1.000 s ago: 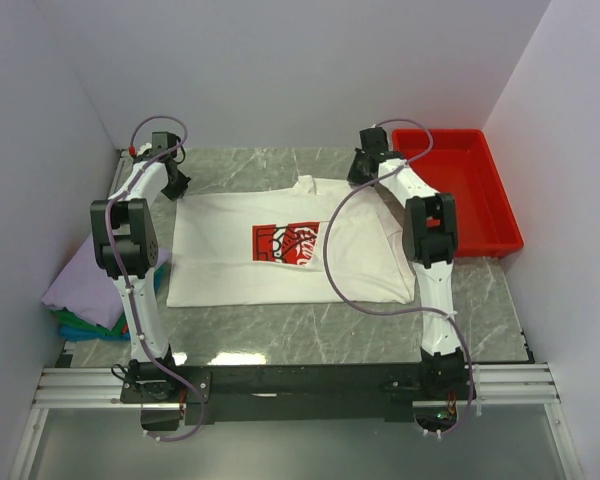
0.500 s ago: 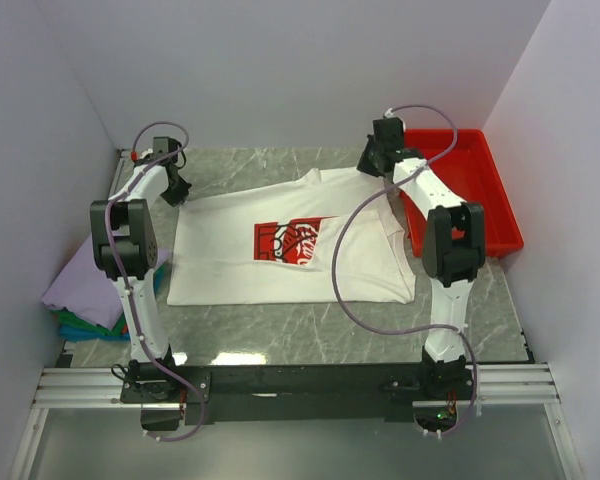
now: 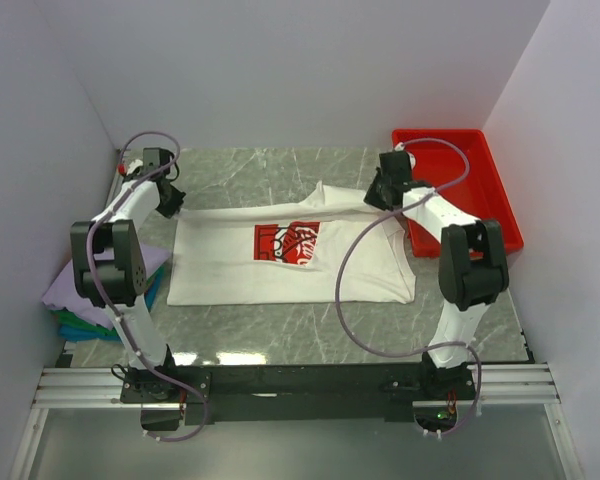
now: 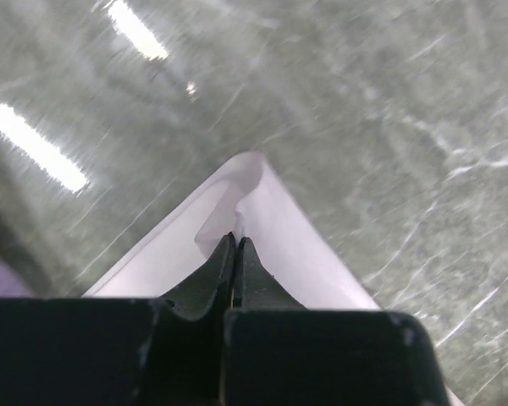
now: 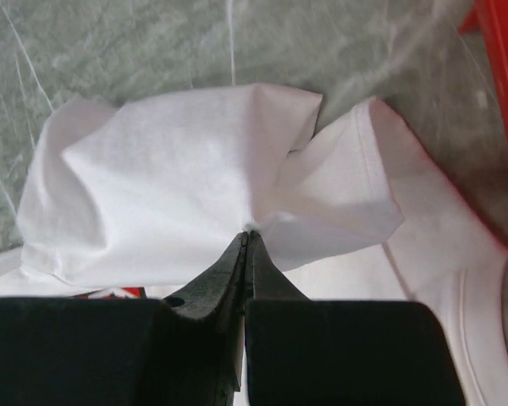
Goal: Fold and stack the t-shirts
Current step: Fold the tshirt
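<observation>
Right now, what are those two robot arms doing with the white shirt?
The left gripper and the right gripper are each shut on the white t-shirt, pinching its far corners. It lies partly folded on the table, red print up, its far edge held up. A pile of folded shirts sits at the left edge.

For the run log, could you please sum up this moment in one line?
step: fold white t-shirt | left gripper: shut on its far-left corner | right gripper: shut on its bunched far-right part | folded shirts: stacked left
</observation>
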Motion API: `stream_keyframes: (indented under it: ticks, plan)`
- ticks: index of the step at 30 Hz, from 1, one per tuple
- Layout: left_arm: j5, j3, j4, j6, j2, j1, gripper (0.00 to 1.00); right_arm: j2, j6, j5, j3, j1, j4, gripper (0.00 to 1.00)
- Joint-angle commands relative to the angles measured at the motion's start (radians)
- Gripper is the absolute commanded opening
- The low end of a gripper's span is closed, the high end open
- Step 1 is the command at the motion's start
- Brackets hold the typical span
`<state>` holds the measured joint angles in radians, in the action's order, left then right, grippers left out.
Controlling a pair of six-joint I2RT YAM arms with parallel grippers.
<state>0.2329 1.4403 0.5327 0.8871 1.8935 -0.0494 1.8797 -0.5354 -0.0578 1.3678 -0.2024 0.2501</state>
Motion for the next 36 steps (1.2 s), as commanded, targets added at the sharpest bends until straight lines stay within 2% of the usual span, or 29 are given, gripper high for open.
stream_keyframes:
  ticks: [1,5,11,22,36]
  plan:
    - [0.013,-0.099,-0.057,0.065,-0.111,-0.006,0.01,-0.138,-0.058,-0.036,-0.093,0.006,-0.09,0.0]
    - [0.003,-0.231,-0.1,0.111,-0.186,-0.004,0.01,-0.229,-0.106,-0.054,-0.24,0.004,-0.144,0.0]
    - [0.014,-0.31,-0.128,0.144,-0.258,-0.006,0.01,-0.316,-0.167,-0.013,-0.381,0.003,-0.227,0.0]
    - [0.022,-0.336,-0.122,0.138,-0.295,-0.006,0.01,-0.402,-0.218,0.019,-0.518,0.003,-0.247,0.0]
    - [0.016,-0.449,-0.157,0.147,-0.346,-0.007,0.01,-0.519,-0.23,0.078,-0.668,0.003,-0.247,0.0]
